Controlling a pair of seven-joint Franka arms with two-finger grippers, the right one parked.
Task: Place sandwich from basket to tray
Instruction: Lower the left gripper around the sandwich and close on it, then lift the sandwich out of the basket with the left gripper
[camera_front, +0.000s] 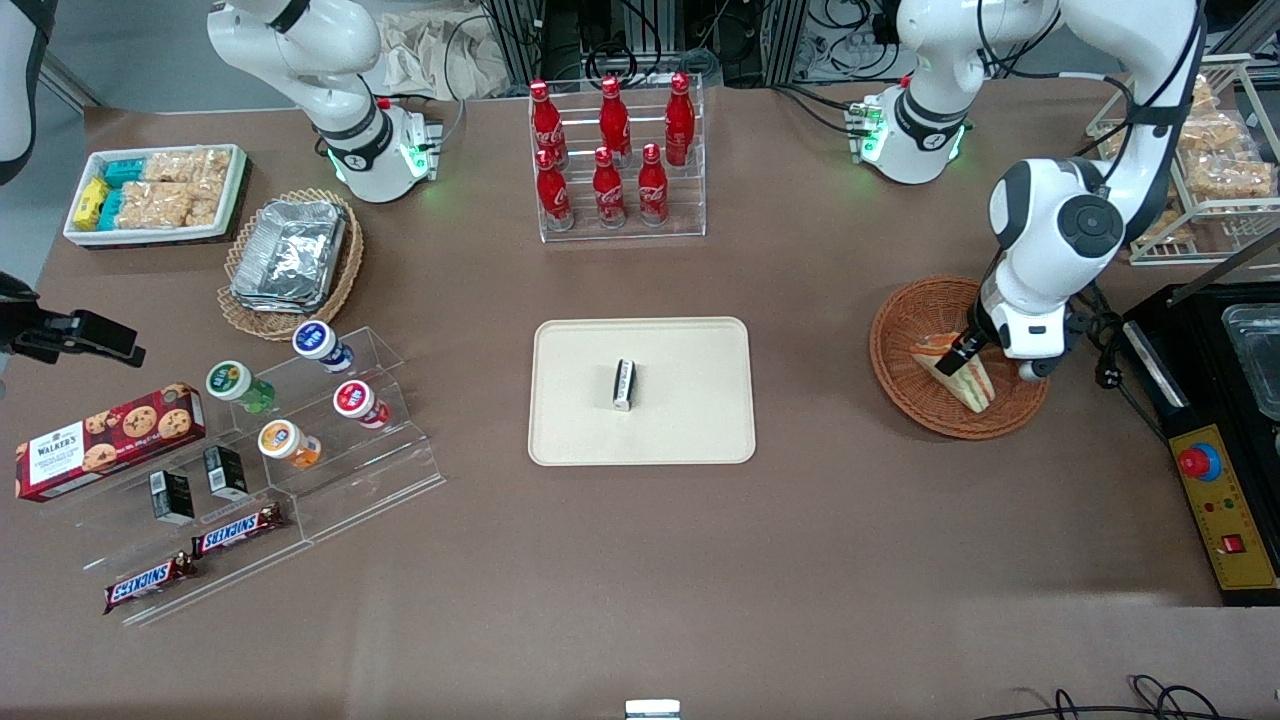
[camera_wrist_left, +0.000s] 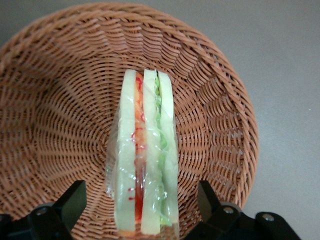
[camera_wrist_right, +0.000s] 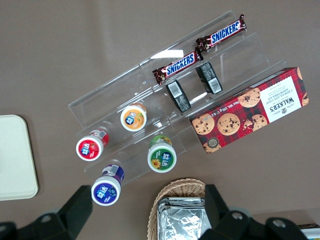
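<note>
The sandwich (camera_wrist_left: 145, 160) stands on edge inside the basket (camera_wrist_left: 60, 115), its pale bread slices upright with an orange-red layer and a green layer between them, all under clear wrap. In the front view the sandwich (camera_front: 958, 372) lies in the part of the basket (camera_front: 905, 340) nearer the camera, toward the working arm's end of the tabletop (camera_front: 850, 560). The claw (camera_front: 962, 352) hangs low over the basket, directly above the wedge; in the wrist view the claw (camera_wrist_left: 144, 210) is spread wide, one finger (camera_wrist_left: 70, 202) on each side of the sandwich and neither touching it, so it grips nothing. The tray (camera_front: 700, 440) sits at the middle of the tabletop, well apart from the basket, and a small black-and-white bar (camera_front: 623, 384) lies on it near its centre. Farther from the camera than the tray, a clear rack holds red bottles (camera_front: 610, 150). Toward the parked arm's end are a paler wicker basket with foil packets (camera_front: 290, 250), a white box of snacks (camera_front: 155, 190), a clear stepped stand (camera_front: 380, 450) with round-lidded cups, a red biscuit box (camera_front: 105, 440) and two Snickers bars (camera_front: 190, 560).
</note>
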